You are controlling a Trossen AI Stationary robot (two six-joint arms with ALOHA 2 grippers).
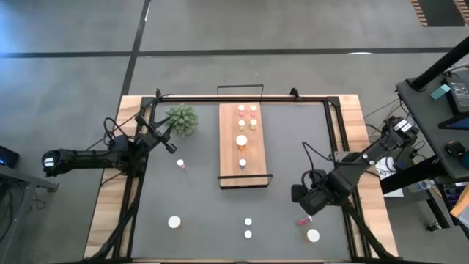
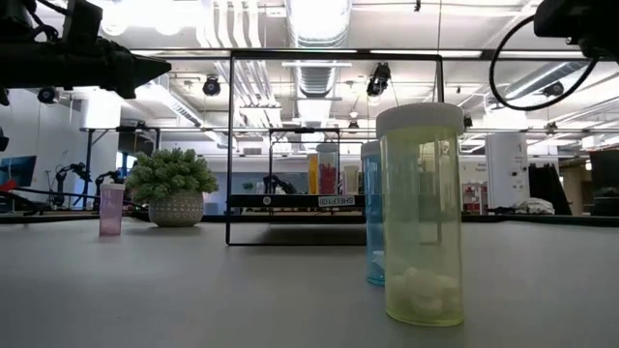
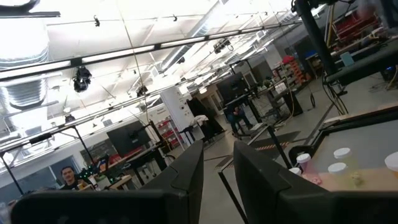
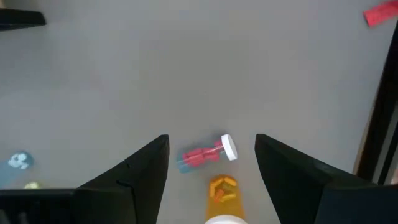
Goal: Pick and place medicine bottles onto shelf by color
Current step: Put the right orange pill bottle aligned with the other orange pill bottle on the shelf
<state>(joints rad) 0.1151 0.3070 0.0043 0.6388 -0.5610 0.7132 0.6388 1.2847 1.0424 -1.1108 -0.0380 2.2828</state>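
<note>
The shelf (image 1: 231,158) lies in the middle of the table, with several bottles standing in a row on its far half (image 1: 248,116). My right gripper (image 4: 211,146) hangs open, pointing down over the near right of the table (image 1: 303,199). Below its spread fingers a small red bottle (image 4: 200,155) lies on its side, white cap (image 4: 229,148) at one end, untouched. An orange bottle (image 4: 222,191) stands just beside it. My left gripper (image 1: 174,147) is slightly open, raised at the table's left and pointing slightly upward with nothing held.
A green plant in a pot (image 1: 182,119) stands at the far left beside the shelf. Loose bottles stand on the mat: a pink one (image 1: 180,164), a larger whitish one (image 1: 174,221), two small ones (image 1: 248,228) near the front edge. Black rails (image 1: 338,132) border the mat.
</note>
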